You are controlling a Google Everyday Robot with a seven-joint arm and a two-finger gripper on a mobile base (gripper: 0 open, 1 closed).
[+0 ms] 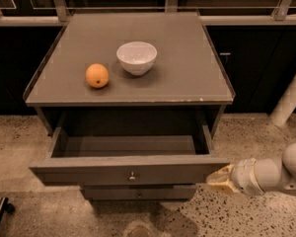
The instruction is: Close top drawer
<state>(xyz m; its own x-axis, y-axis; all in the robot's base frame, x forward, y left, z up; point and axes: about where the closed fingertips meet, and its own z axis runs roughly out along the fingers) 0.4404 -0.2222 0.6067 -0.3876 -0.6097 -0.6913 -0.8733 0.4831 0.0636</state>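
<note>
Camera view: the top drawer [89,171] stands pulled open, the gripper [218,179] just at its front panel's right end; it is clenched.

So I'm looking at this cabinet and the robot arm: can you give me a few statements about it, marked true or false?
1. The top drawer stands open. True.
2. The orange lies inside the drawer. False: it sits on the cabinet top, left of the bowl.
3. The end effector is low on the right, by the right end of the drawer front. True.
4. The bowl is upside down. False: it stands upright, with its opening facing up.
5. The drawer front has two knobs. False: it has one knob, at its centre.
</note>
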